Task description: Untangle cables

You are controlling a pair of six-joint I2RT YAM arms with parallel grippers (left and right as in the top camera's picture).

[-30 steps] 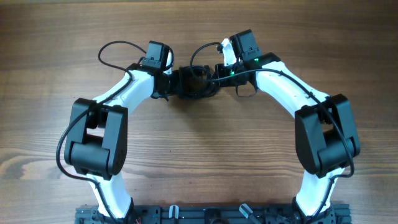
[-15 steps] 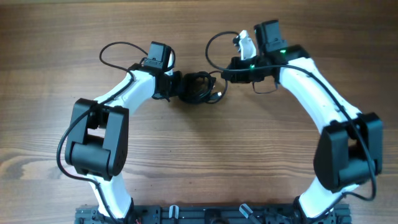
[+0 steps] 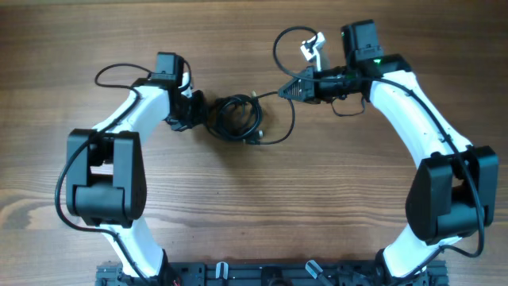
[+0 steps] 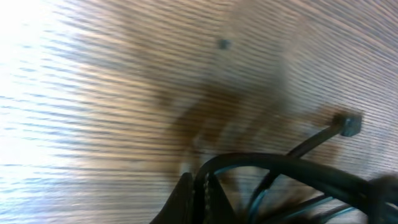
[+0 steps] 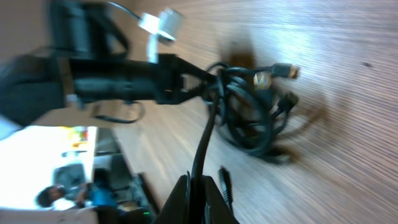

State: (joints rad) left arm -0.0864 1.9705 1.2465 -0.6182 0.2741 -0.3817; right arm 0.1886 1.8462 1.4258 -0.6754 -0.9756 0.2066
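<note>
cables bunched between left tool, right tool; both pinching strands

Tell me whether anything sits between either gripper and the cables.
Nothing visible does. The left gripper is shut on the cables at the bundle's left edge, and the right gripper is shut on a strand running out from it.

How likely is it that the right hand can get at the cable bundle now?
Probably yes: only bare table lies between the right hand and the bundle. But it is shut on a strand from that bundle and would have to let go first.
</note>
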